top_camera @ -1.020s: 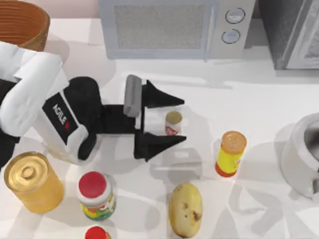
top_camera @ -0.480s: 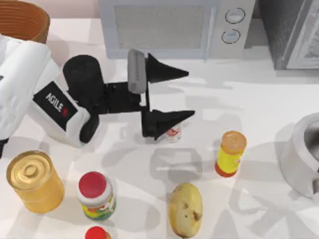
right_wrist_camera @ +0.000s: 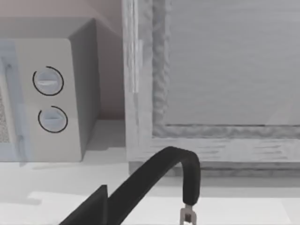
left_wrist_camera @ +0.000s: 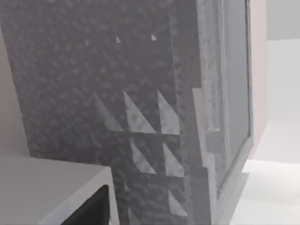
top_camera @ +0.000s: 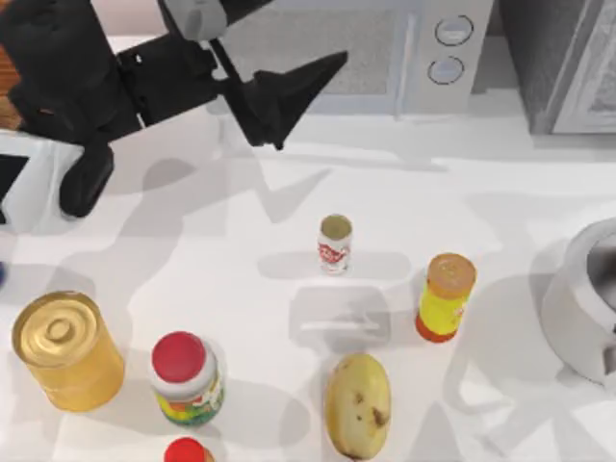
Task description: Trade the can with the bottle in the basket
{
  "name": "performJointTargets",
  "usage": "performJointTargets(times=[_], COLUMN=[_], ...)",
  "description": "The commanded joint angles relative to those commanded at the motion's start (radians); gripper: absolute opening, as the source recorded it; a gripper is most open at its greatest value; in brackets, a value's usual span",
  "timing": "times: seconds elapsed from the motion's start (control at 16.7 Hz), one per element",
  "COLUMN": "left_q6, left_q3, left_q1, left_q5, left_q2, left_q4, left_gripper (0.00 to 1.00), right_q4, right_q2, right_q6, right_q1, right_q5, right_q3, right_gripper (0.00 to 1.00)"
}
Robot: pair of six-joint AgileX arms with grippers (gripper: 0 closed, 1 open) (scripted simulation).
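Note:
The can [top_camera: 334, 243], small and white with red markings, stands upright and alone at mid-table. My left gripper [top_camera: 322, 19] hangs open and empty high over the back left, well away from the can; one black finger [top_camera: 289, 91] shows and the other is cut off by the top edge. A sliver of the orange-brown basket [top_camera: 6, 101] peeks out behind the left arm at the left edge. The bottle is in plain view. A dark piece of my right gripper [right_wrist_camera: 91, 208] sits at the edge of the right wrist view, facing a black pot handle [right_wrist_camera: 187, 176].
A microwave [top_camera: 318, 53] lines the back and a dark appliance [top_camera: 568, 58] fills the back right. A golden tin [top_camera: 63, 346], red-capped jar [top_camera: 183, 375], potato [top_camera: 358, 404] and yellow bottle [top_camera: 445, 296] stand along the front. A grey pot [top_camera: 582, 308] is at the right edge.
My left gripper, which stood open around the can a second ago, has lifted and swung back toward the far left. The can stays upright where it was.

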Motion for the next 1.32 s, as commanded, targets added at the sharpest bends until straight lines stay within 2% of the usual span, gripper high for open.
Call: performJointTargets(times=[0.54, 0.78, 1.08, 1.32], left_q6=[-0.009, -0.01, -0.01, -0.01], left_q3=[-0.442, -0.646, -0.85, -0.936], left_q1=[0.139, 0.21, 0.287, 0.322], left_q5=[-0.443, -0.616, -0.771, -0.831], left_q2=[-0.903, -1.279, -1.643, -1.789], left_q4=[-0.503, -0.718, -0.923, -1.002], left_gripper=[1.0, 1.0, 1.0, 1.0], right_q4=[0.0, 0.0, 0.0, 0.0], right_q2=[0.0, 0.0, 0.0, 0.0], right_q6=[0.0, 0.0, 0.0, 0.0], right_q1=[0.0, 0.0, 0.0, 0.0], right_q5=[0.0, 0.0, 0.0, 0.0], right_q3=[0.0, 0.0, 0.0, 0.0], right_gripper=[1.0, 1.0, 1.0, 1.0])
